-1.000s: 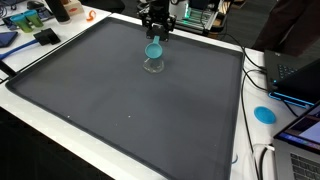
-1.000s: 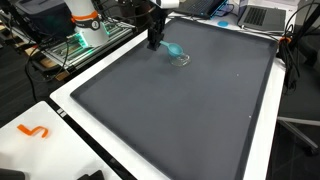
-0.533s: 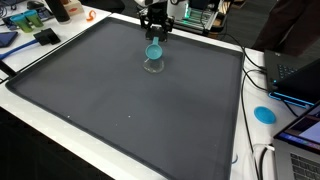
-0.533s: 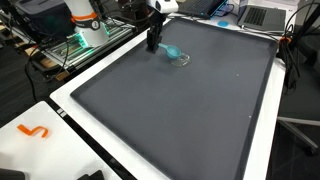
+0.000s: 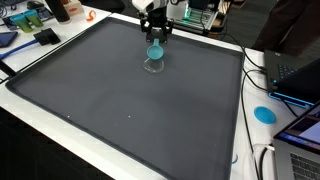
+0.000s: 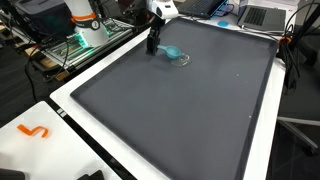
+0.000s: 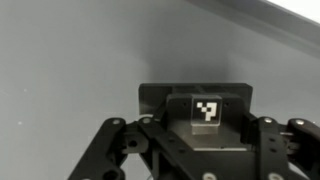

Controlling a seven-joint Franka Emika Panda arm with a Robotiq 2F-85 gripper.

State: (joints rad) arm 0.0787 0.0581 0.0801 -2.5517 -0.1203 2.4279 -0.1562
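Your claw (image 5: 156,37) hung just above the dark grey mat (image 5: 120,110) that covered most of the white worktop (image 5: 60,121), close to the mat's far edge in that exterior view. The thing nearest to it was a teal piece held in it, over a small clear vessel (image 5: 153,66). The pictures were too small to show whether the vessel stood upright or lay tipped. In that view the pair sat directly below the claw's fingertips and looked as if it touched them. The relation that mattered showed from the side: there the claw (image 6: 151,45) stood just beside the teal piece (image 6: 172,50), with one end of the piece reaching into the claw. The clear vessel (image 6: 182,59) lay beyond the teal piece, on the side away from the claw. Teal piece and vessel therefore ran in a line leading straight away from your fingertips, toward the middle of the mat. I could not tell how far the claw was spread. Both exterior views showed it only as a narrow dark shape. The wrist view showed its body, its side links and a black-and-white marker (image 7: 206,111) over bare grey mat, with no fingertips in sight. The teal piece was held between the fingers. A teal disc (image 5: 265,113) lay well apart on the worktop.
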